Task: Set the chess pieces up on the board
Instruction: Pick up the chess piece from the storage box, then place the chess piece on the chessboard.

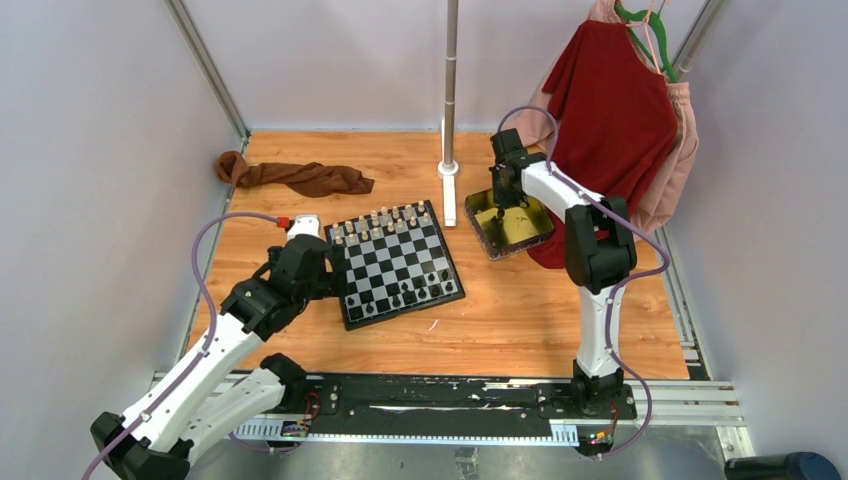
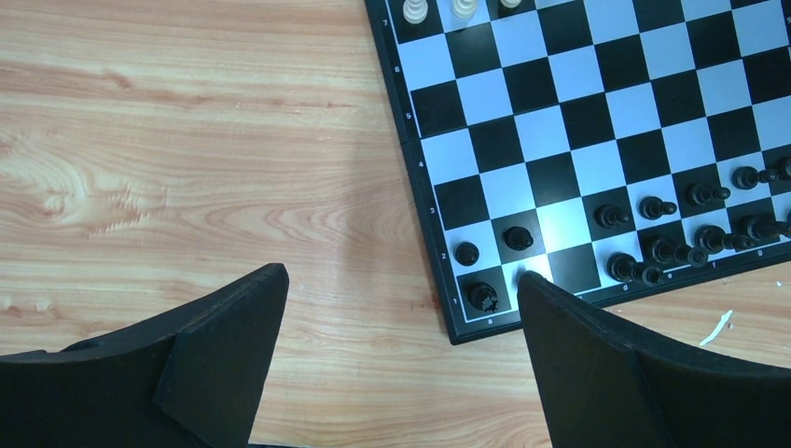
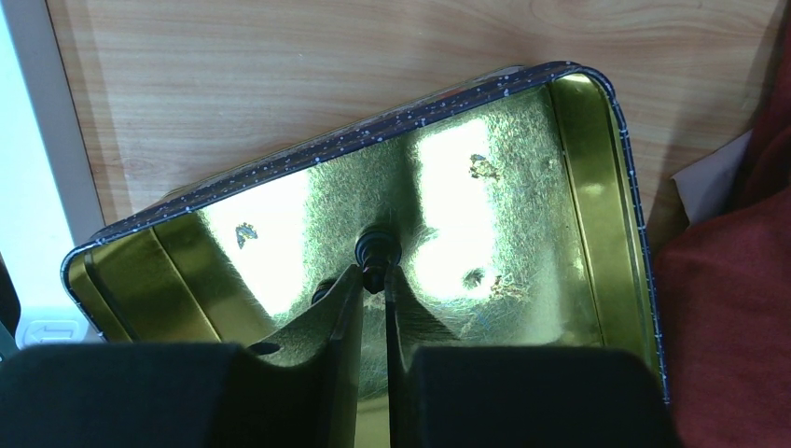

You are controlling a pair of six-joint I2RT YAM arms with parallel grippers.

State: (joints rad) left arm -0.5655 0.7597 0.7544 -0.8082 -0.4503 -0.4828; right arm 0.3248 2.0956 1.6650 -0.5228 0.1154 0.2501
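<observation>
Near the front of the bench (image 1: 500, 330), the left arm (image 1: 250, 310) reaches in toward the left side of the board (image 1: 385, 268). The left jaws are spread wide and hold nothing. They hover over bare wood just off the board's near left corner (in the wrist view one finger (image 2: 597, 373) overlaps the board's near edge). A small white scrap (image 2: 716, 327) lies on the wood just in front of the board.

The board lies flat, slightly turned, left of the bench's middle. The black pieces (image 2: 653, 210) stand on its two nearest rows, with some squares there unfilled. The pale pieces (image 1: 385, 222) line its two farthest rows.

To the right of the board and a little farther back sits a gold tin (image 3: 578, 187). The right arm (image 1: 590, 240) bends down into it. The right jaws are clamped on a single black piece (image 3: 378, 250) over the tin's floor.

Beyond the board's far left corner lies a crumpled brown cloth (image 1: 300, 177). Behind its far right corner a pole (image 1: 450, 90) rises. Past the tin, a red garment (image 1: 610, 110) hangs over a pink one (image 1: 685, 130).
</observation>
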